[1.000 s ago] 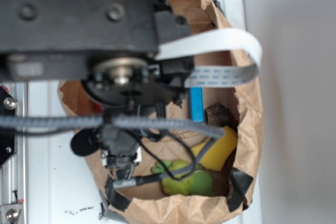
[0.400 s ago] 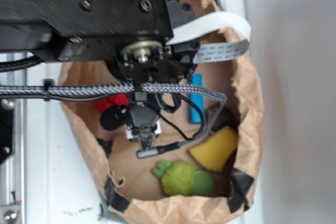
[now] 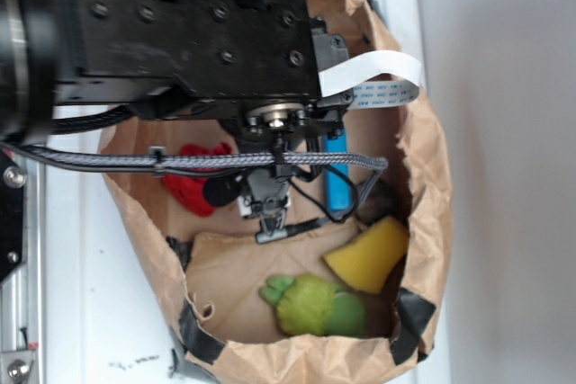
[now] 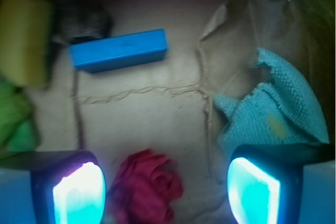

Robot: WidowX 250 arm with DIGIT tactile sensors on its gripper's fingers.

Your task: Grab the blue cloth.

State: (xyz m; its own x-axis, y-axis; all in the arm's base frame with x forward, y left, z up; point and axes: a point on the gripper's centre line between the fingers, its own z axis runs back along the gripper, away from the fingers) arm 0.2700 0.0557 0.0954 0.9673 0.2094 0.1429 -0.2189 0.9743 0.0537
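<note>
In the wrist view the blue cloth point(image 4: 273, 114), pale, fuzzy and crumpled with a yellowish spot, lies on the brown paper floor at the right. Its lower edge sits just beyond my right fingertip point(image 4: 257, 190). My gripper point(image 4: 167, 192) is open and holds nothing. A red paper ball point(image 4: 147, 187) lies on the floor between the fingers, closer to the left one. In the exterior view my gripper point(image 3: 270, 222) hangs inside the bag, and the arm hides the cloth there.
Everything sits in a brown paper bag point(image 3: 423, 186) with raised crumpled walls. A rigid bright-blue block point(image 4: 119, 51) lies ahead, a yellow sponge point(image 4: 23, 35) and a green toy point(image 4: 16, 124) to the left. The exterior view shows the red ball point(image 3: 193, 177), sponge point(image 3: 369, 254) and toy point(image 3: 315, 305).
The arm has moved toward the top of the exterior view, deeper over the bag. The red ball and more of the blue block have come out from under it.
</note>
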